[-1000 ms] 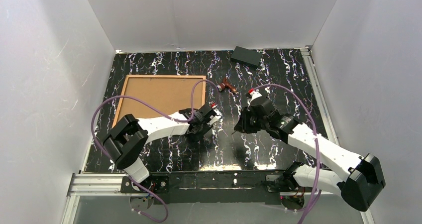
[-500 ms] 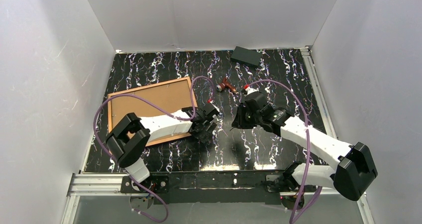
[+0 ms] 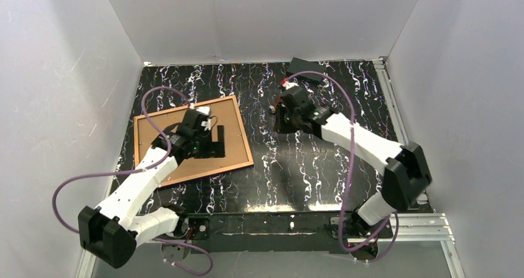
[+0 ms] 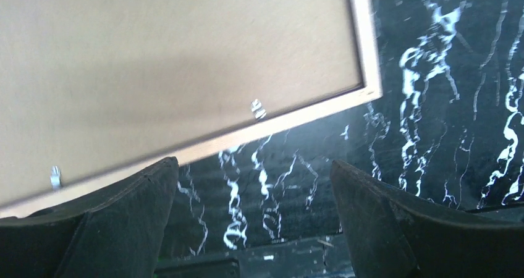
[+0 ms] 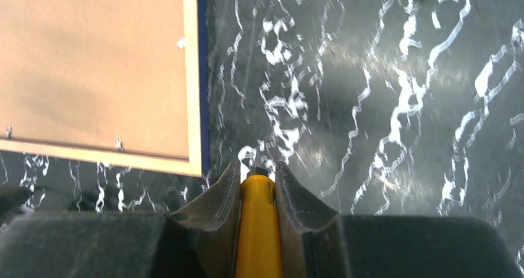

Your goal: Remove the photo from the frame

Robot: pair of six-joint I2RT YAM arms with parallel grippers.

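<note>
The frame point(image 3: 245, 141) lies face down and skewed on the left of the black marbled table, showing its pale wooden rear border point(image 4: 309, 114) and a thin navy edge point(image 5: 202, 74). Inside it I see only the plain brown board back of the photo point(image 3: 162, 139); the picture side is hidden. Small metal tabs point(image 4: 257, 109) sit along the board's edge. My left gripper point(image 3: 213, 141) hovers over the frame's near right part, open with nothing between its fingers point(image 4: 253, 222). My right gripper point(image 3: 278, 120) is to the right of the frame, shut on a yellow-handled tool point(image 5: 258, 228).
A small black block point(image 3: 307, 69) lies at the back of the table. A small reddish-brown object point(image 3: 272, 109) sits just beside the right gripper. White walls enclose the table on three sides. A metal rail point(image 3: 395, 117) runs along the right edge.
The frame has turned and slid toward the near left. My left gripper let go, opened wide and moved over the frame. The right arm swung toward the back with the tool.
</note>
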